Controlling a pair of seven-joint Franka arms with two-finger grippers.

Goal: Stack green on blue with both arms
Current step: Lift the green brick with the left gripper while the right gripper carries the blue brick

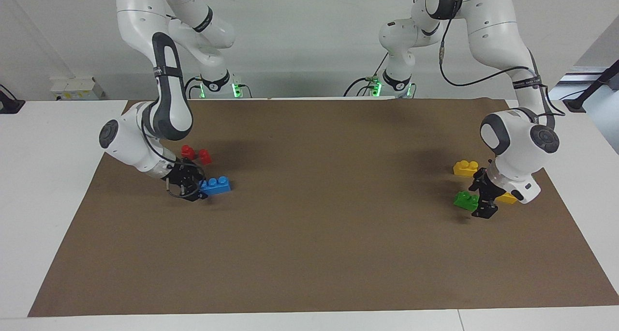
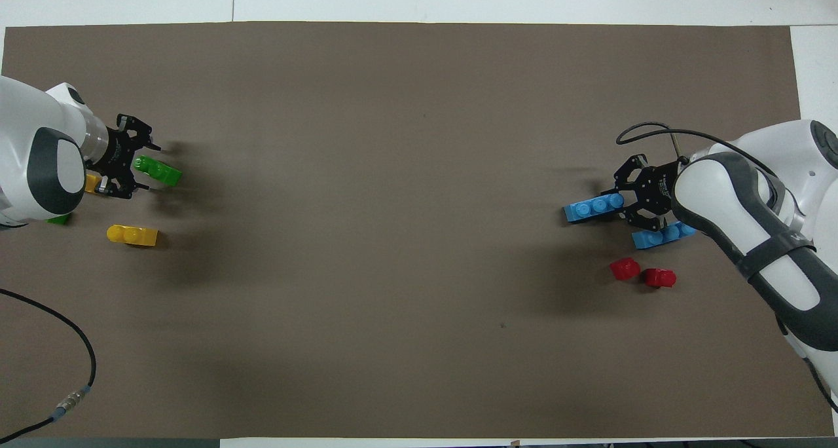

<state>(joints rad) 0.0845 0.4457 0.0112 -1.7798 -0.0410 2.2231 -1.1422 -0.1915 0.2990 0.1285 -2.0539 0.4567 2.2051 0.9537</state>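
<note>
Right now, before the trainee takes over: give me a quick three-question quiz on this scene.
1. True or false: the green brick at the left gripper sits unstacked on the brown mat.
2. Which gripper is shut on a blue brick? A: left. B: right.
3. How many red bricks are there?
Key: 1 true. 2 B, the right gripper. 3 two.

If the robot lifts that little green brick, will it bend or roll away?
Probably neither. The small bright green plastic two-stud brick looks like hard moulded plastic, so likely stiff and light. It sits on a flat base on the brown paper mat, so it should slide, not roll. Its glossy sides may slip.
</note>
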